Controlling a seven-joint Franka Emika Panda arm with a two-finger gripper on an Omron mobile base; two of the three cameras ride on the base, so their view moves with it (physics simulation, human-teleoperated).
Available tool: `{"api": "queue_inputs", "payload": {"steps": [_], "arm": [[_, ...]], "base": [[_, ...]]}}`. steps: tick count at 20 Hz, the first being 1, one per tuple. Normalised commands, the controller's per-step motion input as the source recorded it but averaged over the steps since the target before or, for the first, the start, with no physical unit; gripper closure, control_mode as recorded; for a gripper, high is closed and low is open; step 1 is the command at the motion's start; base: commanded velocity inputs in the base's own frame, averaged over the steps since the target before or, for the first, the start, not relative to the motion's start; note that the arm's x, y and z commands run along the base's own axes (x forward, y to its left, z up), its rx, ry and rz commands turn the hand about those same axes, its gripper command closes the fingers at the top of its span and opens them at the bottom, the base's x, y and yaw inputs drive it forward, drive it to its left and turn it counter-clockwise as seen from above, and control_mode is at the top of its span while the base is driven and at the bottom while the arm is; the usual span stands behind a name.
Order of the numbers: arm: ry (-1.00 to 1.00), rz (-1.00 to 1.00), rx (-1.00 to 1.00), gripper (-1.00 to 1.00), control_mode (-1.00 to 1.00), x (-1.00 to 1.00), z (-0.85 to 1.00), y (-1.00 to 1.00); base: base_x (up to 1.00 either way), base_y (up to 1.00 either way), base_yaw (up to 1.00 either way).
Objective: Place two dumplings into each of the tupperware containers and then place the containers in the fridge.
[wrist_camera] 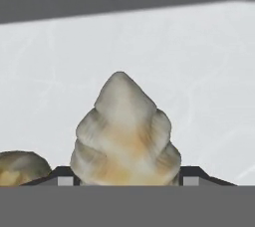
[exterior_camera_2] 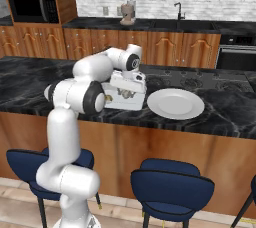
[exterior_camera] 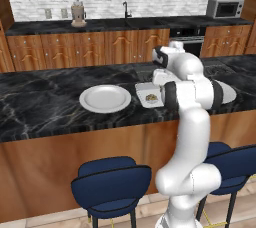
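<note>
Claw [wrist_camera: 127,181] straddled a dumpling [wrist_camera: 124,131] at frame centre, tips flanking it, apparently gripping | second dumpling [wrist_camera: 20,169] lower left, on whitish container [exterior_camera: 149,94] floor | container mid-frame on counter [exterior_camera: 45,102], beside plate [exterior_camera: 105,98] | held low, likely for release.

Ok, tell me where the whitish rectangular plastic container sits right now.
The whitish rectangular plastic container sits on the black marble counter, just beside the round white plate, under the gripper; in the left base view it lies right of that plate.
</note>
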Motion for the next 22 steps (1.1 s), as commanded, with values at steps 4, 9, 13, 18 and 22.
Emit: {"api": "queue_inputs", "payload": {"steps": [4, 9, 13, 18, 22], "arm": [[0.05, -0.01, 0.01, 1.0, -1.0, 0.07, -0.4, -0.11], [0.07, -0.01, 0.0, 1.0, -1.0, 0.06, -0.07, 0.0], [0.02, -0.01, 0.0, -1.0, -1.0, 0.0, -0.03, 0.0], [0.0, 0.0, 0.0, -1.0, -1.0, 0.0, 0.0, 0.0], [0.0, 0.0, 0.0, -1.0, -1.0, 0.0, 0.09, -0.01]], "base": [[0.0, 0.0, 0.0], [0.0, 0.0, 0.0], [0.0, 0.0, 0.0], [0.0, 0.0, 0.0], [0.0, 0.0, 0.0]]}}
